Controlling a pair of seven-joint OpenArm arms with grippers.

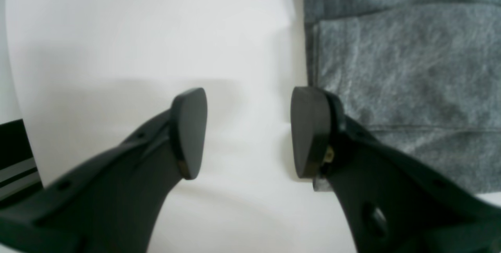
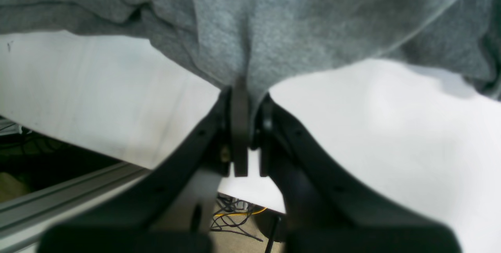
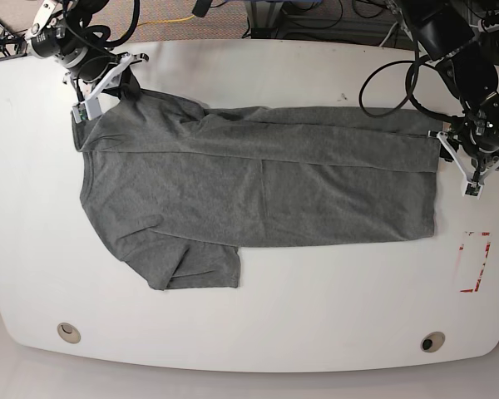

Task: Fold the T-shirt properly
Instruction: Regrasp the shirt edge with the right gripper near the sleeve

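- Plain heather-grey cotton T-shirt [image 3: 258,187] spread flat across the middle of the white oval table [image 3: 249,332], far long edge already folded inward, one sleeve sticking out at the near left.
- Right gripper [image 2: 246,104] clamped shut on a pinch of cloth at the far-left shoulder corner.
- Left gripper [image 1: 248,131] parted and empty, over bare tabletop just beside the hem edge at right.
- Soft, light, limp fabric; likely to sag and wrinkle, so best taken at corners and seams.
- Ample bare table near; far rim close behind the pinched corner.
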